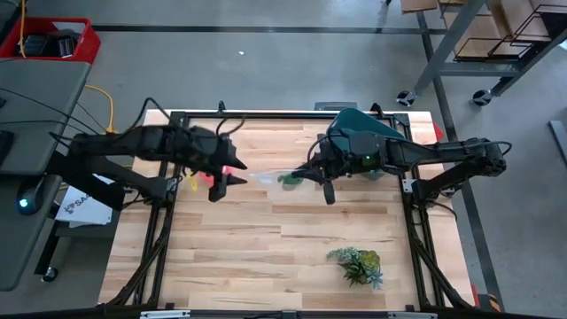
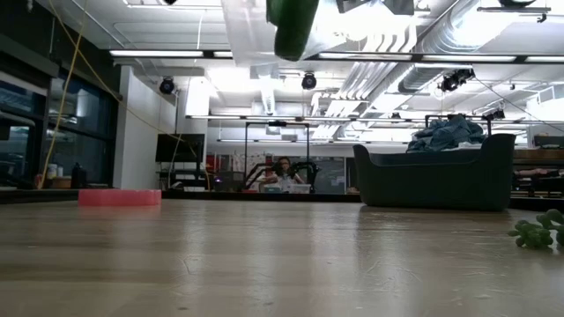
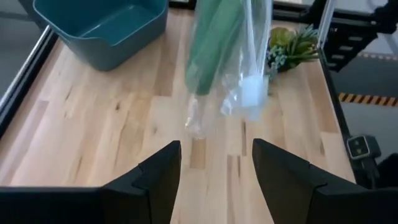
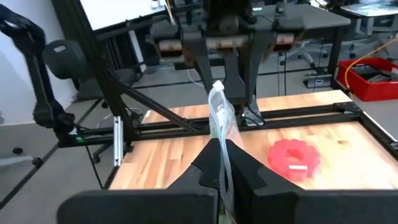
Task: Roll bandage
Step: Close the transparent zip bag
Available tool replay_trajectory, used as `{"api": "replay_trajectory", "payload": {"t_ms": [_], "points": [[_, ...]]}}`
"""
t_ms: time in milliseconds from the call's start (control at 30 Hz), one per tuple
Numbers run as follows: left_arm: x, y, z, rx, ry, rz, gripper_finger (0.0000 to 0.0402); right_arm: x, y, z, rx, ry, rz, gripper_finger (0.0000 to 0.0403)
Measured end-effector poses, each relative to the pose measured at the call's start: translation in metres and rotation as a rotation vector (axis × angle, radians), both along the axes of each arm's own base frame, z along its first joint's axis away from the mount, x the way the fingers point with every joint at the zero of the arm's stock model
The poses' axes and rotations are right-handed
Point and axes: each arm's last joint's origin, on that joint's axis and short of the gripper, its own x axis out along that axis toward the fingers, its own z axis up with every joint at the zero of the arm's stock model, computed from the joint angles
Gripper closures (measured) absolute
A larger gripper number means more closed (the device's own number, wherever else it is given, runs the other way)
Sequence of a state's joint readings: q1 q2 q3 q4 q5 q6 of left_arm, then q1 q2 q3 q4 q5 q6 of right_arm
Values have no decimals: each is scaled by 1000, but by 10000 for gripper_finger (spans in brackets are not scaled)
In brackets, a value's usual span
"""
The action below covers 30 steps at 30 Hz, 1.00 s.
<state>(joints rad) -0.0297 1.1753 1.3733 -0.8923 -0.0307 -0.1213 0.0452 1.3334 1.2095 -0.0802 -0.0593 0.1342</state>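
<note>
The green bandage [image 3: 214, 43] is a flat strip inside a clear plastic bag [image 3: 249, 68]. The bag hangs in the air over the middle of the table [image 1: 275, 176], between my two arms. My right gripper [image 4: 222, 163] is shut on the bag and comes in from the table's right. My left gripper [image 3: 216, 155] stands open just left of the bag's free end [image 1: 255, 175]. Nothing lies between its fingers and it touches nothing. In the low view only the bandage's green lower end [image 2: 295, 26] shows, at the top edge. My right gripper pinches the clear bag [image 4: 219, 134] between its two shut fingers, coming roughly level from the table's right side. The bag runs on past the fingertips toward the left arm, with the green bandage [image 1: 288, 179] inside it close to the fingers. Bag and bandage are lifted clear of the table.
An empty teal tub [image 1: 359, 120] stands at the far right. A red ring [image 4: 292, 158] lies on the table under the left gripper. A leafy plant sprig [image 1: 357, 264] lies near the front right. Bare wood spans the near middle.
</note>
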Motion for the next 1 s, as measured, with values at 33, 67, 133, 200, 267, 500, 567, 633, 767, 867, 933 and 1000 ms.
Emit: {"api": "replay_trajectory", "payload": {"t_ms": [33, 67, 133, 200, 267, 500, 567, 633, 767, 867, 933, 1000], "points": [[0, -2, -6, -6, -16, 6, 206, 0, 0, 0, 2, -3, 2, 403], [-1, -4, -12, -15, -34, 15, 206, 0, 0, 0, 6, -3, 1, 403], [-3, -6, -21, -40, -88, 46, 206, 0, 0, 0, 23, -1, -3, 403], [-7, -7, -25, -53, -175, 85, 206, 0, 0, 0, 37, 0, -6, 403], [-10, -8, -29, -57, -268, 123, 206, 0, 0, 1, 50, -9, -8, 403], [-8, -15, -49, -58, -385, 141, 206, 1, 0, 7, 95, -68, -16, 403], [-6, -16, -47, -66, -459, 148, 206, 1, 0, 8, 103, -77, -16, 403], [-5, -18, -44, -63, -509, 147, 206, 1, 0, 8, 114, -74, -18, 403], [-5, -20, -39, -40, -552, 128, 206, 1, 0, 9, 134, -84, -21, 403], [-4, -20, -38, -21, -567, 117, 206, 2, 0, 10, 149, -91, -23, 403], [-5, -20, -37, -14, -575, 121, 209, 2, -1, 11, 159, -97, -29, 403], [-4, -18, -37, -5, -582, 142, 225, 2, -1, 11, 159, -103, -29, 403]]}}
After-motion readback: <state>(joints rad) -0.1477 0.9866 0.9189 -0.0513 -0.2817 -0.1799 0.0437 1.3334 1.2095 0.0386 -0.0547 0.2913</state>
